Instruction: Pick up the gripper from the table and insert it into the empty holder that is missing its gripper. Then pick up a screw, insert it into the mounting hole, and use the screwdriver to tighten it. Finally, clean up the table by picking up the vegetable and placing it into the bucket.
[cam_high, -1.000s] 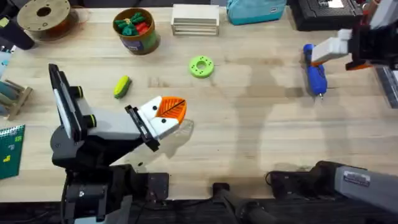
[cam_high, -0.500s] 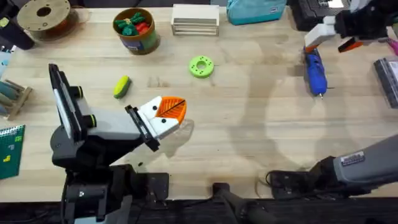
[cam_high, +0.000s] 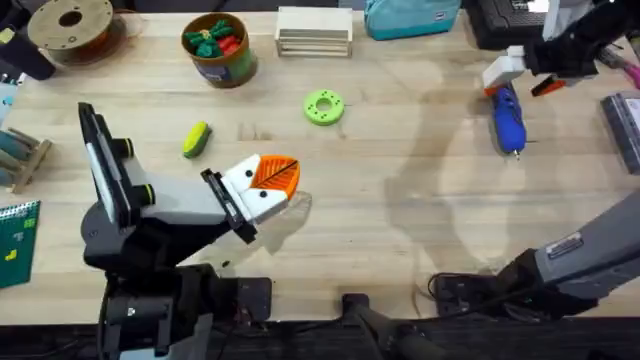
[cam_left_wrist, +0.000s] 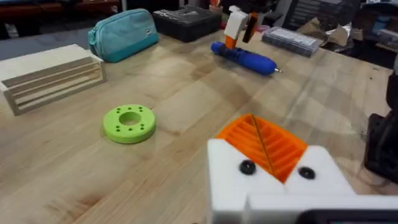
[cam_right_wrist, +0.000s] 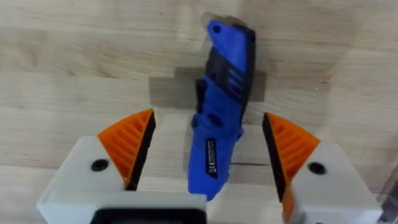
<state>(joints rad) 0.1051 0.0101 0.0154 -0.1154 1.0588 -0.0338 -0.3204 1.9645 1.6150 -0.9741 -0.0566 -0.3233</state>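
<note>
**Two claws, one parked and one lined up over the screwdriver**

Two arms are mine. Going left to right: my left gripper (cam_high: 268, 180) rests low near the table's near-left part, its orange wedges pressed together, holding nothing; I judge it is parked out of the way. Just behind it lies the yellow-and-green corn (cam_high: 196, 139), not yet cleared, with the bucket (cam_high: 219, 48) well behind near the far edge, already holding red and green toy pieces. The green ring disc (cam_high: 324, 106) sits near the middle, with bare wood all around it.

Far right, my right gripper (cam_right_wrist: 205, 158) hangs above the blue screwdriver (cam_right_wrist: 221, 109), jaws spread wide with one orange pad (cam_right_wrist: 129, 144) on either side of the barrel, neither touching. That straddle looks set for a straight descent and squeeze. Open tabletop lies nearer me, but a teal pouch (cam_high: 410, 15) and dark boxes crowd the far edge behind the tool.
</note>
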